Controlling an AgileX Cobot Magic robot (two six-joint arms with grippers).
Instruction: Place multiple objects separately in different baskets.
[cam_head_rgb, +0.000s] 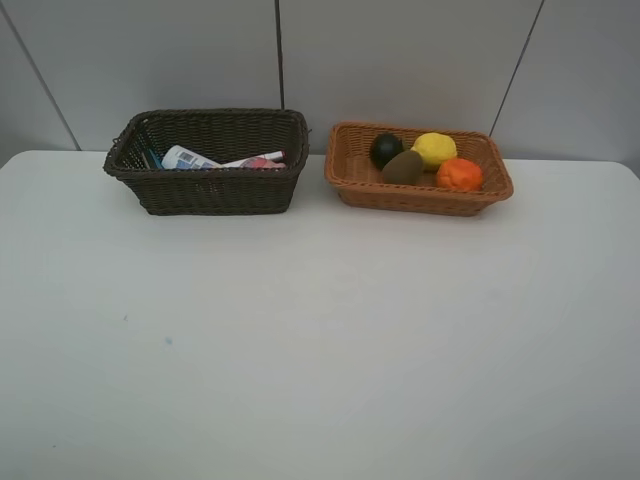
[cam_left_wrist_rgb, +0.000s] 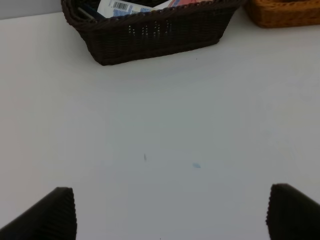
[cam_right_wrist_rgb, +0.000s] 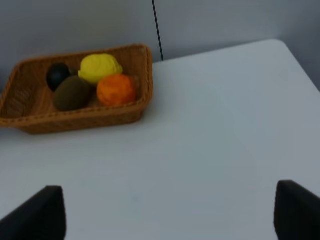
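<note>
A white table (cam_head_rgb: 320, 340) carries two baskets side by side at its far edge. The dark basket (cam_head_rgb: 210, 185) holds a white tube (cam_head_rgb: 186, 158), a white marker (cam_head_rgb: 255, 158) and something pink (cam_head_rgb: 260, 163). The tan basket (cam_head_rgb: 420, 192) holds a lemon (cam_head_rgb: 434, 149), an orange (cam_head_rgb: 459, 174), a kiwi (cam_head_rgb: 403, 167) and a dark mangosteen (cam_head_rgb: 386, 149). The left end effector (cam_left_wrist_rgb: 170, 212) and right end effector (cam_right_wrist_rgb: 170, 212) both stand wide and empty above bare table.

left end effector (cam_left_wrist_rgb: 170, 212) black ribbed fingers, right end effector (cam_right_wrist_rgb: 170, 212) matte black fingers
</note>
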